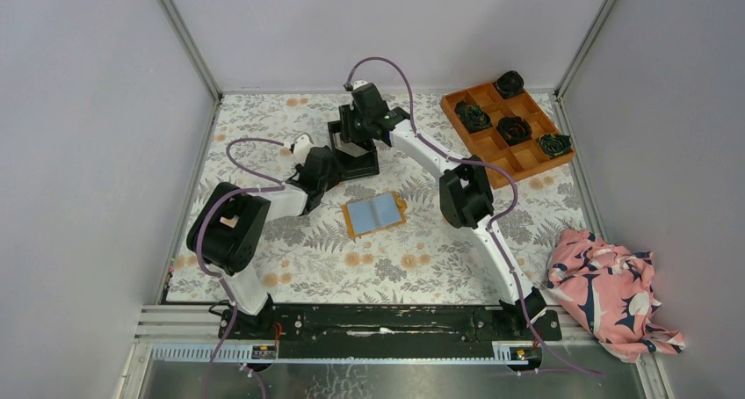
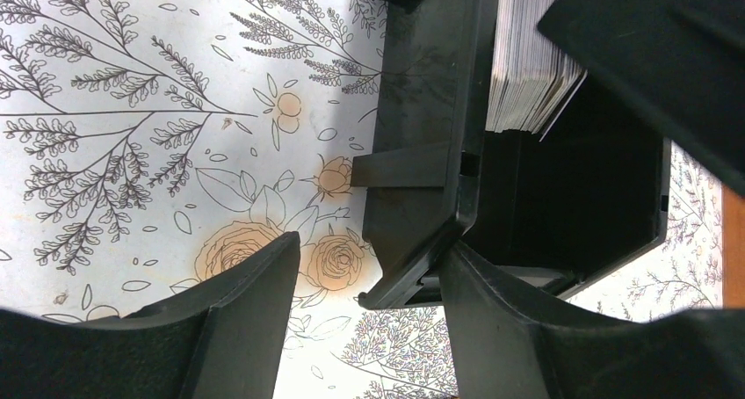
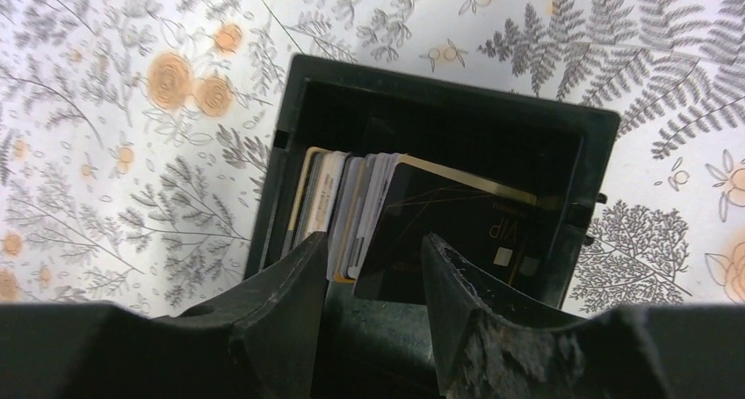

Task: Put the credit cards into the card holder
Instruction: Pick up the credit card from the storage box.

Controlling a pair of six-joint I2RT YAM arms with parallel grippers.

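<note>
The credit cards (image 3: 347,210) stand on edge as a stack in a black bin (image 3: 439,91), with a black gold-trimmed card (image 3: 457,232) leaning at the stack's right. My right gripper (image 3: 373,263) is open over the bin, and the upper edges of several cards lie between its fingers. My left gripper (image 2: 369,280) is open too. It straddles the bin's (image 2: 422,109) corner wall, one finger (image 2: 492,320) inside and the other (image 2: 255,302) outside, clear of the wall. The card holder (image 1: 375,214) lies open on the mat, blue side up, in front of the bin (image 1: 351,166).
An orange compartment tray (image 1: 527,157) with dark rosettes sits at the back right. A pink patterned cloth (image 1: 606,289) lies at the right front. Grey walls close in the floral mat (image 1: 290,258) on three sides.
</note>
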